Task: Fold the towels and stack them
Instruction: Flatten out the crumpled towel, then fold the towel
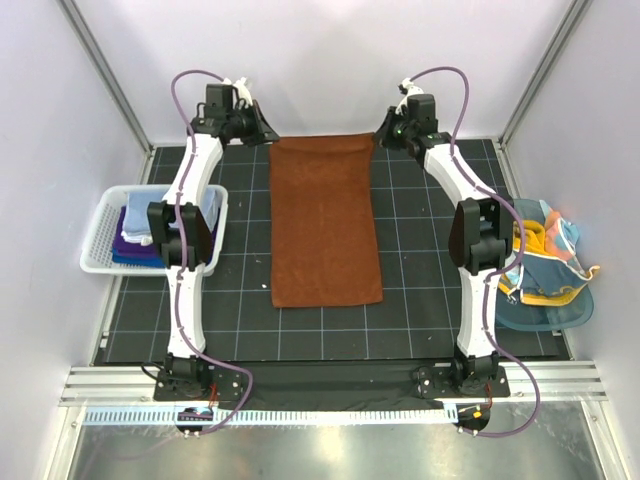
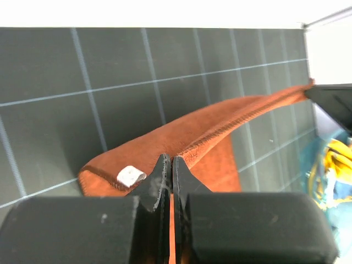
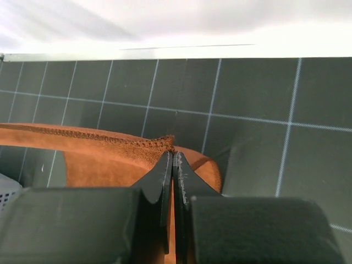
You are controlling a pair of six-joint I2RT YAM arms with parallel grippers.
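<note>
A rust brown towel [image 1: 325,225] lies as a long strip down the middle of the black grid mat. My left gripper [image 1: 268,137] is shut on its far left corner, seen in the left wrist view [image 2: 171,160], where the towel [image 2: 181,135] has a white tag. My right gripper [image 1: 385,137] is shut on the far right corner; the right wrist view [image 3: 172,155] shows the towel's stitched edge [image 3: 99,144] stretched between the two grippers. Folded purple and blue towels [image 1: 140,240] lie in the basket. Crumpled towels [image 1: 548,250] sit in the tub.
A white slatted basket [image 1: 100,250] stands at the mat's left edge. A teal round tub [image 1: 545,312] stands at the right edge. White walls with metal posts close in the back and sides. The arm bases sit at the near edge.
</note>
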